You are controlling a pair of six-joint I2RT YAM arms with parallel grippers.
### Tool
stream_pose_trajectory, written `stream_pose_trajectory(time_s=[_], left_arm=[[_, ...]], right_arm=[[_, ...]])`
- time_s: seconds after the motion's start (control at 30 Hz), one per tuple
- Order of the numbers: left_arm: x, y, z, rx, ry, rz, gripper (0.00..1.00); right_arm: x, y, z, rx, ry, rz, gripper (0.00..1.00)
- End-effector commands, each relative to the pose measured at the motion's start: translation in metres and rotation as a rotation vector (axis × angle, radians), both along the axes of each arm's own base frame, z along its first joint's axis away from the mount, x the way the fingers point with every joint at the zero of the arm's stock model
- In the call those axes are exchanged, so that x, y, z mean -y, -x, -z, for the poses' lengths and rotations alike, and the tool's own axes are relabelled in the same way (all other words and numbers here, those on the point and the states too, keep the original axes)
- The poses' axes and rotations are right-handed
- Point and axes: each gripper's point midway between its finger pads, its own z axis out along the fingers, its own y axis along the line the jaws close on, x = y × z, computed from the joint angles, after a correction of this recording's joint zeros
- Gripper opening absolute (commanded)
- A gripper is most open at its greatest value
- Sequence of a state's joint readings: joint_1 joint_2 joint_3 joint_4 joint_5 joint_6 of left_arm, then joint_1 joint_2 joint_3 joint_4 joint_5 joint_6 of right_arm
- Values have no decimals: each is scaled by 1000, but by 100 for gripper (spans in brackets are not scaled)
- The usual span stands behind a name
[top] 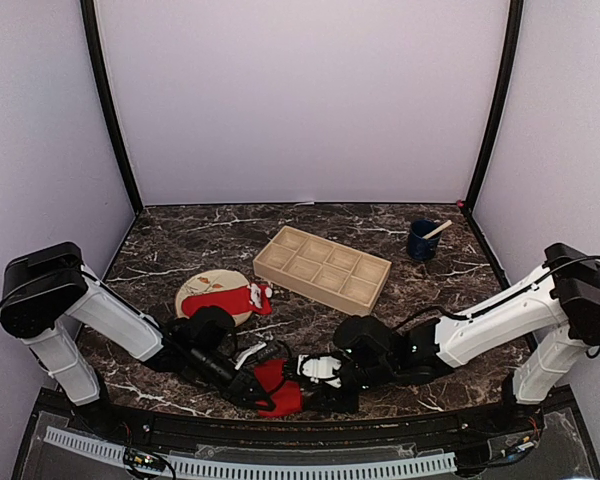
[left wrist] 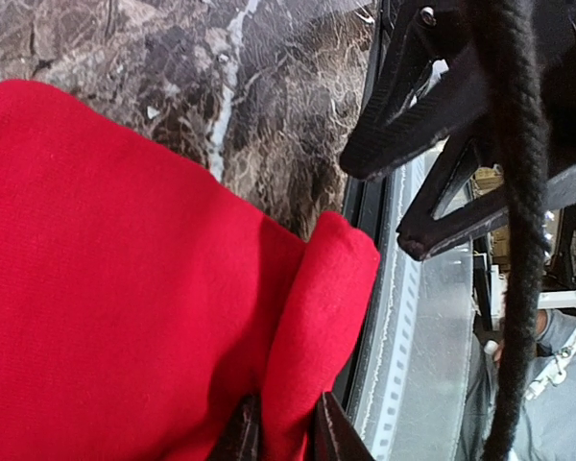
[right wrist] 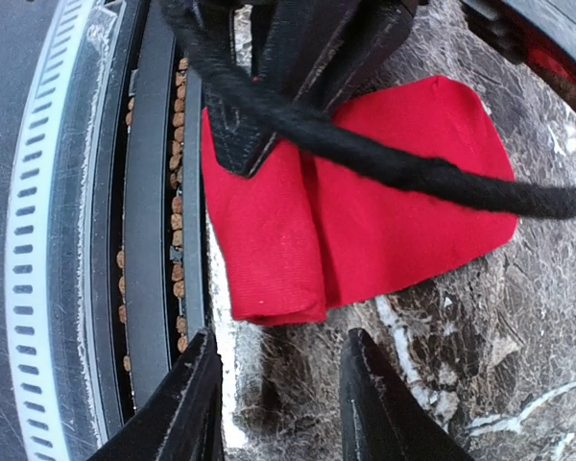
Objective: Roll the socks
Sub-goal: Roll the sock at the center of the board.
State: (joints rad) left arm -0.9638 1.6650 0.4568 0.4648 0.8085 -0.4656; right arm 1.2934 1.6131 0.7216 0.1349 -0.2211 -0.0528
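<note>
The left gripper [left wrist: 286, 434] is clamped on a doubled-over edge of the red sock [right wrist: 384, 230], apparently pinning that first fold so it cannot spring flat. The right gripper [right wrist: 281, 353] stands spread and empty just beside the fold's end, with bare surface [top: 180, 240] between its fingers, probably ready to take a fresh hold for the next turn. The sock lies at the near edge of the surface, only 1 fold in. The second sock [top: 238, 298], with white markings, waits on the plate [top: 198, 288].
</note>
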Motion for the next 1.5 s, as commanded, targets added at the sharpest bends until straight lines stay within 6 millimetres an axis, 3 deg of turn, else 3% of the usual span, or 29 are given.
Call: stream_pose_trajectory(time_s=[0.0,0.33,0.93,1.17,1.47], left_arm=[[-1,5,1,-53,3,19,20],[-1,7,4,-73,5,31,20],[-1,9,5,-102,22,48,20],[-1,9,4,-111,34,54,20],[2,6,2,-111,43,55,23]], right_arm=[[-14,3,-11,94,-32,-40,39],[-28,12,-6,122,-9,-93,43],[-31,20,14,120,43,-137,42],[-28,19,25,120,75,-140,31],[-26,17,30,121,95,-129,6]])
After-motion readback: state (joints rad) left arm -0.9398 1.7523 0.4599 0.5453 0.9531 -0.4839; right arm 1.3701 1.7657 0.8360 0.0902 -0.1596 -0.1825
